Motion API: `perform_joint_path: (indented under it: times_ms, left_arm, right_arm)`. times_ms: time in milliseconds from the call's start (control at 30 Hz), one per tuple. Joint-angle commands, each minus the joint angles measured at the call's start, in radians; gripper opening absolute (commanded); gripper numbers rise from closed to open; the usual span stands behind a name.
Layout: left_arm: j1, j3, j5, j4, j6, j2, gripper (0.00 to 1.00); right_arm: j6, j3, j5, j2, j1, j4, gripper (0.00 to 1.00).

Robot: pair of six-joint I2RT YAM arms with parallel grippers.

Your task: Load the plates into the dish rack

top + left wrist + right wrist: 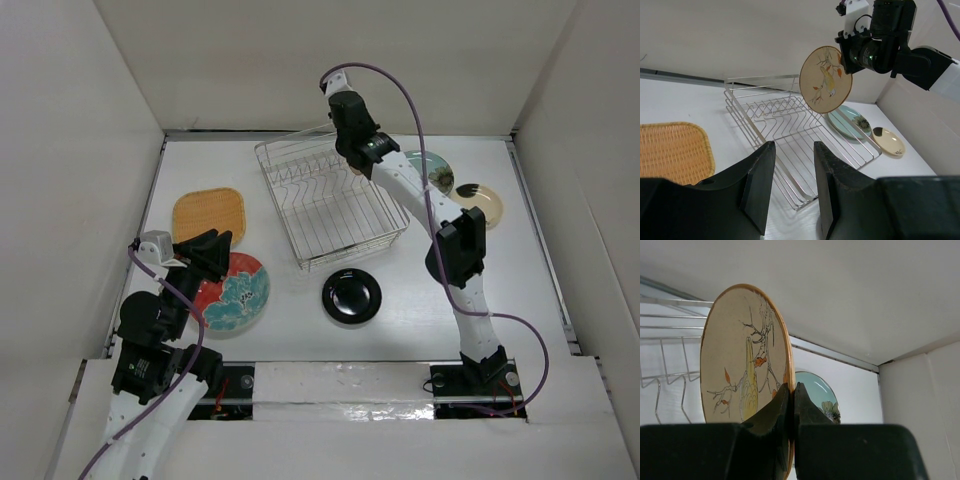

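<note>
Right fingers (771,412) pinch the leaf plate (826,80) by its rim, upright above the rack (330,205). Best kept edge-on and lowered squarely between two prongs before release. Left fingers (757,180) spread, idle by the red plate (232,292).

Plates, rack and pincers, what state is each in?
Dish rack: holds no plates
Beige plate: held upright in the air
Red plate: lying flat
Woven plate: lying flat
Black plate: lying flat
Green plate: lying flat
Cream plate: lying flat
Left pincer: open
Right pincer: shut on beige plate
</note>
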Motion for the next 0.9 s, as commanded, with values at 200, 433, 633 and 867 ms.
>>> perform_joint_path:
  times_ms: [200,433,633,867]
  left_arm:
    - [-0.004,0.009,0.009,0.037,0.009,0.014,0.33]
    - [-0.004,0.009,0.009,0.037,0.009,0.017,0.33]
    - [-0.004,0.009,0.009,0.04,0.009,0.02,0.33]
    - [-0.004,0.009,0.009,0.039,0.007,0.019,0.33]
  right_arm:
    - [-0.036,-0.022,0.074,-0.13,-0.021,0.189,0.0]
    - [-0.024,-0.094,0.066,-0.121,-0.03,0.212,0.0]
    - [-0.053,-0.094,0.082,-0.162,-0.03,0.274,0.0]
    - [-0.047,-0.114,0.089,-0.239,-0.03,0.308,0.0]
